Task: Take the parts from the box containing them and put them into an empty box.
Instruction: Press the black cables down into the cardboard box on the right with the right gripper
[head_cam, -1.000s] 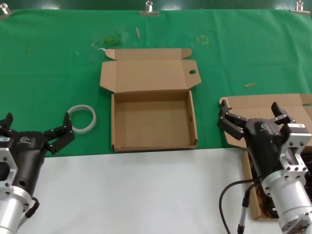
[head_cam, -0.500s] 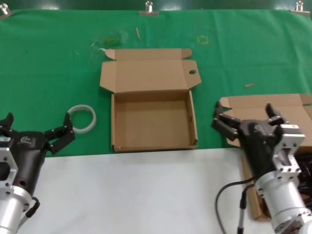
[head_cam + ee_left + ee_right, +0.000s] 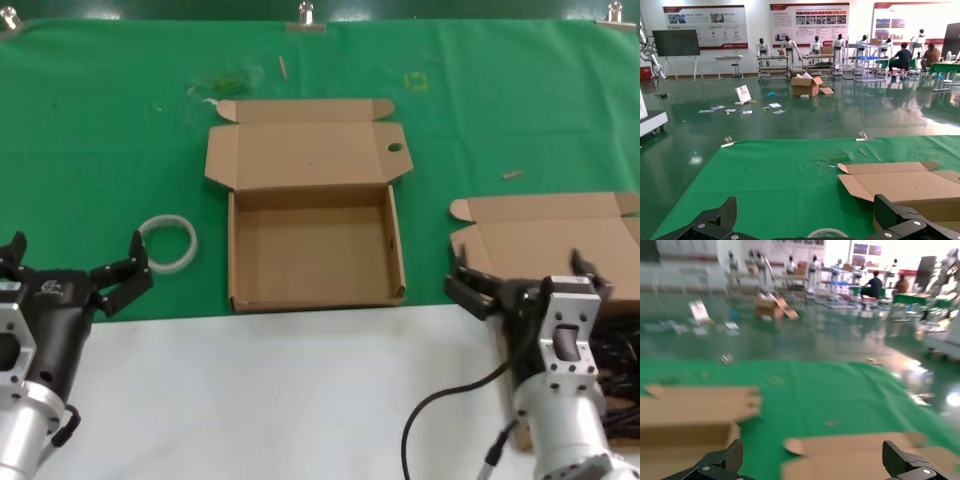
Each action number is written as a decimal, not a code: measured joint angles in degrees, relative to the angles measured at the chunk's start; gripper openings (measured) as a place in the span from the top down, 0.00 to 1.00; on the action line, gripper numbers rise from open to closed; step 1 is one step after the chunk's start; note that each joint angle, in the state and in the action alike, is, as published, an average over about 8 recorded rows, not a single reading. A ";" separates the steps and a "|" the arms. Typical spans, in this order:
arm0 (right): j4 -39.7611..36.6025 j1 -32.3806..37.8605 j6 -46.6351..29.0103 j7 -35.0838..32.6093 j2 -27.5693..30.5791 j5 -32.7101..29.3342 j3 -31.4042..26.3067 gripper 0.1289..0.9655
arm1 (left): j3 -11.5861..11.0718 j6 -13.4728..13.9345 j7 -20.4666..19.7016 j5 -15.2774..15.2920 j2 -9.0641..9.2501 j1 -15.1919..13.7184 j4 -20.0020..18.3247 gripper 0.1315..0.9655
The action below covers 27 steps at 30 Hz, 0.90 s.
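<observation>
The empty box [image 3: 315, 255] lies open at the table's middle, its lid flap with a small round hole [image 3: 394, 148] folded back. The box containing the parts is at the right, its plain lid flap [image 3: 545, 232] folded back. Black cords [image 3: 618, 365] show in it beside my right arm, which hides most of it. My right gripper [image 3: 525, 278] is open and empty over that box's far-left corner, its fingers over the near part of the plain lid [image 3: 860, 455]. My left gripper [image 3: 70, 265] is open and empty at the near left.
A white translucent tape ring [image 3: 167, 243] lies on the green cloth, left of the empty box and just ahead of my left gripper. It also shows in the left wrist view [image 3: 827, 233]. A white table strip runs along the near edge.
My right gripper has drawn back toward me and down over the right box, uncovering more of its plain lid. The left arm has not moved.
</observation>
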 joint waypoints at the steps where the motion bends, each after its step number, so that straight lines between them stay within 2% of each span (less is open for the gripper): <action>1: 0.59 -0.23 1.73 -2.61 0.00 1.04 -0.20 0.00 | 0.00 0.00 0.00 0.00 0.00 0.00 0.00 0.00; 13: 6.32 -2.35 16.81 -33.58 -0.02 9.11 3.83 0.00 | 0.00 0.00 0.00 0.01 0.00 0.00 0.00 0.00; 27: 9.16 0.69 30.32 -70.40 -0.03 22.43 7.49 0.00 | 0.00 0.00 -0.04 0.01 0.00 0.00 0.00 0.00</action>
